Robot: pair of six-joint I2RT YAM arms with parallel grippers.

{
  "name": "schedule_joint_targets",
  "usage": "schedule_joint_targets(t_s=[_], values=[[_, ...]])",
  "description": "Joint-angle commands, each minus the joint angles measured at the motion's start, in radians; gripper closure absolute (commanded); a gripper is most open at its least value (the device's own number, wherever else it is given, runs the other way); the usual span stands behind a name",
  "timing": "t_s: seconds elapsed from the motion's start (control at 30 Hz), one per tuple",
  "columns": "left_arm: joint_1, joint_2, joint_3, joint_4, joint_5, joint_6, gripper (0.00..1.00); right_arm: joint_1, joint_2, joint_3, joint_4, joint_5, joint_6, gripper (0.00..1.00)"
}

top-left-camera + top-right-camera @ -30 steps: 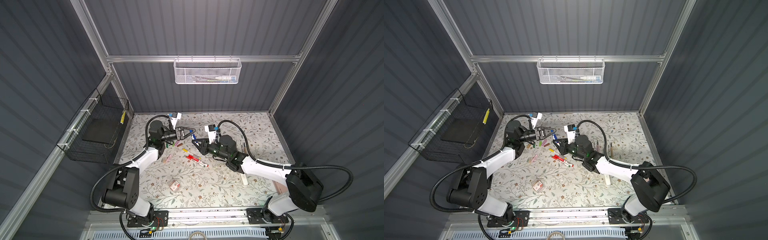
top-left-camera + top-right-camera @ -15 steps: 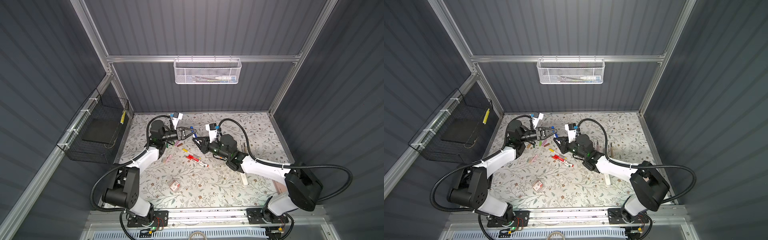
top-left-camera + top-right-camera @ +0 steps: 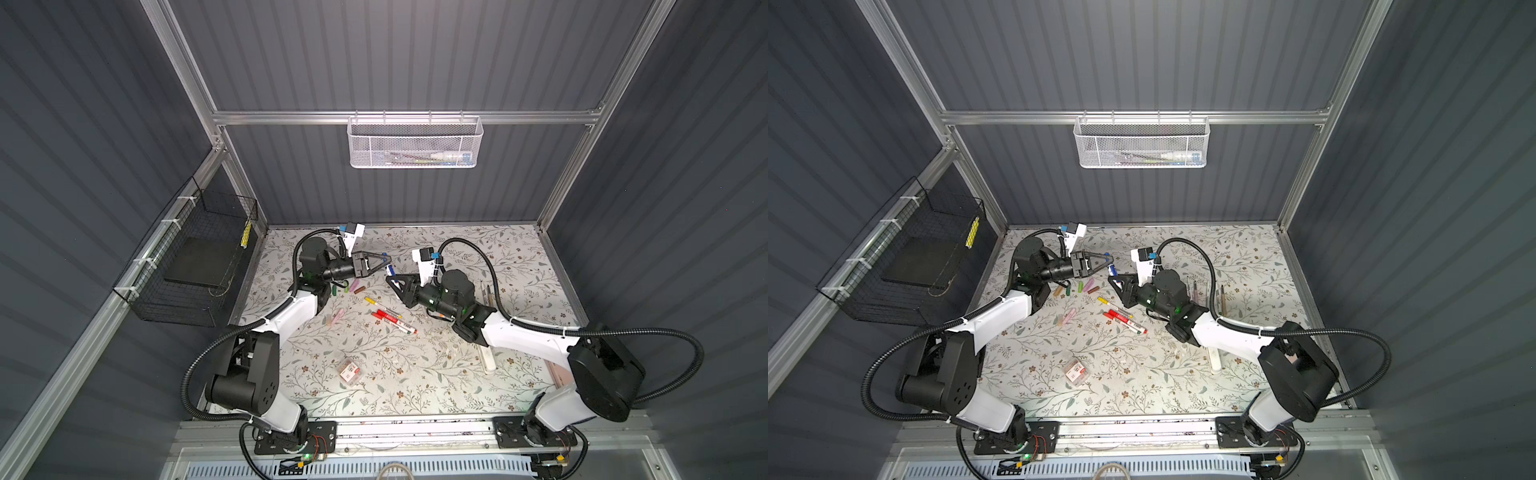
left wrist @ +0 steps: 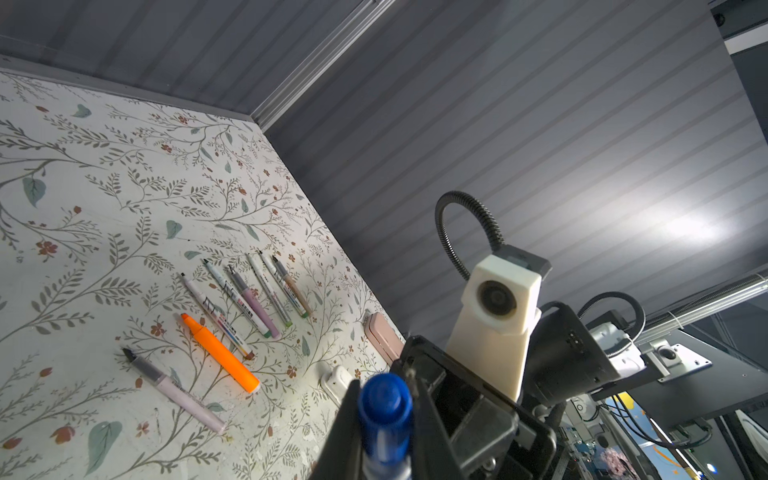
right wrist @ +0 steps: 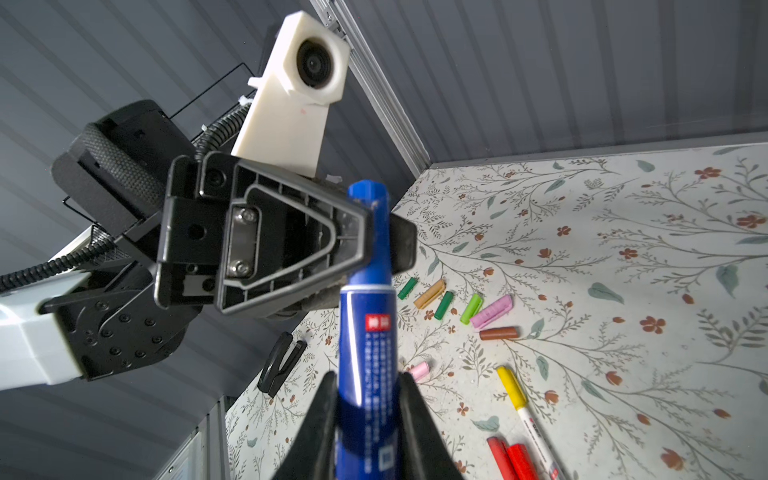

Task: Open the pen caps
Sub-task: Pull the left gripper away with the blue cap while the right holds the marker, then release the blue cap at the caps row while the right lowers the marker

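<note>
Clamps the blue cap (image 5: 368, 199) tight in the left gripper (image 5: 371, 243), pinches the barrel of the blue pen (image 5: 365, 332) in the right gripper (image 5: 368, 415), midair over the table (image 3: 457, 374). Calls for a straight pull apart along the barrel, no bending, both grips firm, well above the loose caps (image 5: 492, 311).

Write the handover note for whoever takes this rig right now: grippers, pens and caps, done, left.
Grippers: left gripper shut on the blue cap of the blue pen; right gripper shut on that pen's barrel, pen held above the table.
Done: loose caps lie clustered on the table near the left arm's wrist; uncapped pens lie in a row on the right arm's side.
Left: the blue cap looks still seated, so pull it off; then the yellow pen and red pens mid-table, which look capped.
</note>
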Motion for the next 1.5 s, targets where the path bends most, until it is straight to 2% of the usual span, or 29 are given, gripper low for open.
schedule_joint_targets(t_s=[0.0,0.17,0.3,0.47,0.53,0.6,0.67,0.83,0.93,1.03,1.13,1.17,1.3,1.47], values=[[0.003,0.001,0.033,-0.016,0.012,0.054,1.00,-0.003,0.018,0.006,-0.005,0.003,0.014,1.00],[0.037,0.005,0.053,-0.019,-0.005,0.054,1.00,0.000,0.015,-0.042,0.021,-0.005,0.043,1.00],[0.116,0.023,0.086,0.157,-0.017,-0.040,1.00,0.009,0.011,-0.106,0.087,-0.013,0.078,1.00],[0.218,0.072,0.195,0.250,-0.042,-0.077,1.00,0.031,-0.007,-0.179,0.139,-0.018,0.103,1.00],[0.232,0.080,0.260,0.155,-0.052,0.035,1.00,0.042,-0.012,-0.210,0.158,-0.020,0.117,1.00],[0.239,0.094,0.350,-0.043,-0.078,0.189,1.00,0.053,-0.023,-0.249,0.176,-0.012,0.130,1.00],[0.249,0.110,0.392,-0.070,-0.099,0.242,1.00,0.059,-0.043,-0.289,0.185,0.001,0.135,1.00],[0.305,0.173,0.533,-0.074,-0.135,0.211,1.00,0.064,-0.085,-0.374,0.210,0.035,0.152,1.00],[0.306,0.154,0.520,-0.141,-0.132,0.220,1.00,0.063,-0.122,-0.361,0.167,0.052,0.125,1.00],[0.304,0.090,0.462,-0.318,-0.125,0.305,1.00,0.057,-0.149,-0.334,0.102,0.077,0.090,1.00],[0.304,0.017,0.462,-0.729,-0.136,0.551,1.00,0.041,-0.163,-0.321,0.060,0.112,0.067,1.00],[0.304,-0.013,0.415,-0.849,-0.163,0.641,1.00,0.032,-0.163,-0.315,0.047,0.124,0.059,1.00],[0.304,-0.127,0.311,-1.184,-0.348,0.888,1.00,-0.009,-0.166,-0.266,-0.072,0.203,0.033,1.00],[0.304,-0.165,0.208,-1.421,-0.589,1.089,1.00,-0.065,-0.133,-0.168,-0.250,0.300,-0.032,1.00]])
